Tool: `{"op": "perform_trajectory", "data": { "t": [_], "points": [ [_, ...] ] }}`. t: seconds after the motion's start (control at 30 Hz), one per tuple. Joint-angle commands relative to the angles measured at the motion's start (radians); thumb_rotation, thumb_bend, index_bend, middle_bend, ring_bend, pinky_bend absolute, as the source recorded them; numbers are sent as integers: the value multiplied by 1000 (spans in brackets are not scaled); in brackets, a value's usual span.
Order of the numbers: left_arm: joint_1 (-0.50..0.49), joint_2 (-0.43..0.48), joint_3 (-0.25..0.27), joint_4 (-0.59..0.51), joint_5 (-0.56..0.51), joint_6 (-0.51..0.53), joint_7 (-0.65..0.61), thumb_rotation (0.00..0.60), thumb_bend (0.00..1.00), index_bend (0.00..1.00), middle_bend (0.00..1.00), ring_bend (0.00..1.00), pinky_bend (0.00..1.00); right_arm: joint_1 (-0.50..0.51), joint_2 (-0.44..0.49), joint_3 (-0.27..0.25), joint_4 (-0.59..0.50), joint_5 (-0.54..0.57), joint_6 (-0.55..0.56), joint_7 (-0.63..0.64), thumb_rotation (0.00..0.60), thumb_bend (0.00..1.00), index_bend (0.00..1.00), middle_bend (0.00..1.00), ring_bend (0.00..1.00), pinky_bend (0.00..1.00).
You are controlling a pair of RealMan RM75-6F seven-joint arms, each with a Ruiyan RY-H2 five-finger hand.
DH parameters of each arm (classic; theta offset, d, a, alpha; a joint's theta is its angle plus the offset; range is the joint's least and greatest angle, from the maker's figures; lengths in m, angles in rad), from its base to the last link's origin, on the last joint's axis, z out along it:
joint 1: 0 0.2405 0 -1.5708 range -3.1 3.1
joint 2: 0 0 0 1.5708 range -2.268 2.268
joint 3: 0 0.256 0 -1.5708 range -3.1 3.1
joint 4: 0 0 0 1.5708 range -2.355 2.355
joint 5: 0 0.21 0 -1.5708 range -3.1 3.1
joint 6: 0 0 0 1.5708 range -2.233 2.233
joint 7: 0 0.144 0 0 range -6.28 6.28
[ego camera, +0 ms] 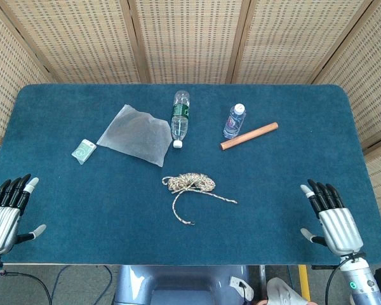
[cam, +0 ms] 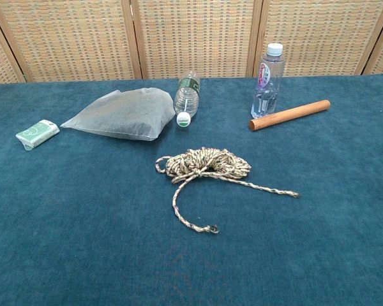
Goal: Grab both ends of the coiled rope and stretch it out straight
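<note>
The rope (ego camera: 189,183) lies coiled near the middle of the blue table (ego camera: 292,101), its two loose ends trailing out of the bundle toward the near edge: one runs right (cam: 295,194), the other curls down and ends nearer the front (cam: 212,229). Both ends lie free of the coil, which suits a pick-up from either side. The left hand (ego camera: 5,213) rests at the near left corner and the right hand (ego camera: 333,219) is at the near right corner, each well apart from the rope, fingers (ego camera: 319,194) spread and holding nothing; the chest view shows neither. The right hand has just begun moving in toward the rope. Beyond the rope sit a grey pouch (ego camera: 134,134), a lying bottle (ego camera: 180,118), an upright bottle (ego camera: 234,121), a wooden rod (ego camera: 249,136) and a small green packet (ego camera: 84,150), all far enough back to leave room for stretching.
</note>
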Motion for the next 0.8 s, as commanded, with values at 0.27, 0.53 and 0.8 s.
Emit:
{"op": "perform_trajectory", "data": {
  "t": [0.27,0.53,0.8],
  "points": [
    [-14,-20,-12,-5,-28,-27,50,600,0,0,0,0,0,257,-157,126,-68,247,-378,-102,600,107,345,0,0,0],
    [-26,-29,-20,-12,-50,-49,76,600,0,0,0,0,0,394,-341,207,-34,581,-461,-351,600,197,391,0,0,0],
    [-34,-29,-23,-16,-72,-70,86,600,0,0,0,0,0,504,-478,194,49,838,-441,-540,600,302,393,0,0,0]
  ]
}}
